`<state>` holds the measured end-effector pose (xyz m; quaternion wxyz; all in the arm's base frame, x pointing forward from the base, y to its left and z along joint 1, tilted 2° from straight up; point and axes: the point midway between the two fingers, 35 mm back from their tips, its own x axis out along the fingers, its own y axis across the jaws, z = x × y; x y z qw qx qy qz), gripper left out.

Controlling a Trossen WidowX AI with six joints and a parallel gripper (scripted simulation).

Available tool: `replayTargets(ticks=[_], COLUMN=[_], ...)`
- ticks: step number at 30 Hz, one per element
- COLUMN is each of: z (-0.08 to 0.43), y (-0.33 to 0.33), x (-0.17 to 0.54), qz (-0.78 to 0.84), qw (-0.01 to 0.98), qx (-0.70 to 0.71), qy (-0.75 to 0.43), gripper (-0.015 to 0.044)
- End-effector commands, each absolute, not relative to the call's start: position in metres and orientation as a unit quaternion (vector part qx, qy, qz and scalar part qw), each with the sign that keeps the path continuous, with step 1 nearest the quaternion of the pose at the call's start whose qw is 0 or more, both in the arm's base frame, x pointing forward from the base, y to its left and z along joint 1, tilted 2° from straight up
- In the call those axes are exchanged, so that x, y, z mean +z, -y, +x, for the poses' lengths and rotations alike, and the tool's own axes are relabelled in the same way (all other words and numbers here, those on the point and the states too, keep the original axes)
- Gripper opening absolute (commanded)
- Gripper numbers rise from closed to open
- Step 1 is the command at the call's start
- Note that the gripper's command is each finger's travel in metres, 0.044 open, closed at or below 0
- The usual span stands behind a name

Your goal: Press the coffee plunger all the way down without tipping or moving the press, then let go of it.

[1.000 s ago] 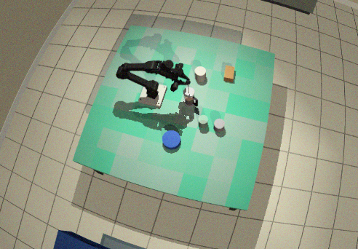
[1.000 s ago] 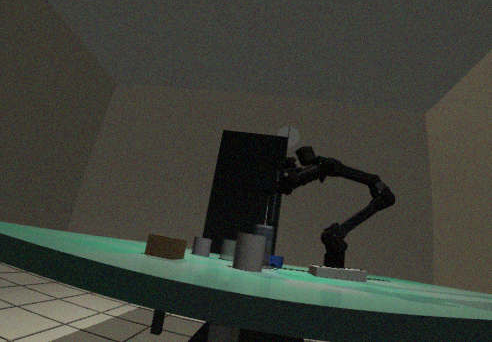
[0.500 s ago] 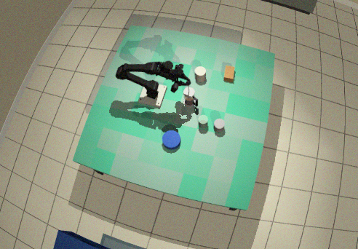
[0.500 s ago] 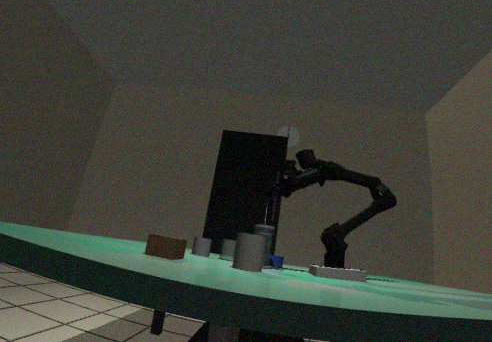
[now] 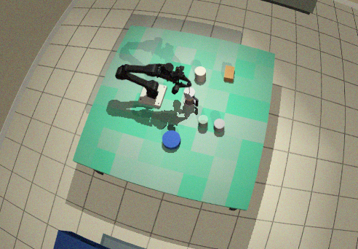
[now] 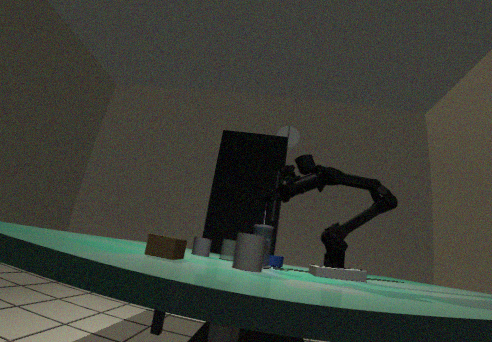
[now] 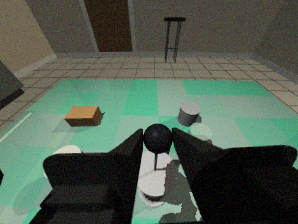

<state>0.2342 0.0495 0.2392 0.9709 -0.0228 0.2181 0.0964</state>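
The coffee press [image 5: 188,99] [image 6: 263,230] [image 7: 152,184] stands upright on the table, with a pale lid and a dark handle. Its thin plunger rod [image 6: 265,217] [image 7: 155,161] rises well out of the lid, so the plunger is up. The round black knob [image 7: 157,139] tops the rod. My gripper [image 5: 188,84] [image 6: 269,197] [image 7: 157,132] is shut on this knob, with one fingertip touching each side, high above the lid. The knob is hard to make out in the top and exterior views. In the wrist view the fingers and shadow hide part of the press.
A white cylinder [image 5: 200,73] [image 6: 248,253] stands near the press. An orange block [image 5: 229,73] [image 6: 165,247] [image 7: 83,115] lies farther off. A pale green cup [image 5: 203,120] and a grey cup [image 5: 219,124] [image 7: 189,114] stand on the other side. A blue disc [image 5: 171,139] lies beyond the arm's shadow.
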Motion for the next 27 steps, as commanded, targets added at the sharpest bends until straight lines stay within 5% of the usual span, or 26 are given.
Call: replayTargets(ticks=[1, 27], z=[0.234, 0.239], y=[-0.05, -0.05], x=[0.218, 0.177], qz=[-0.027, -0.027], qw=[0.966, 0.966], qx=[0.098, 0.098], qy=[-0.237, -0.237], gripper=[0.0128, 0.0128])
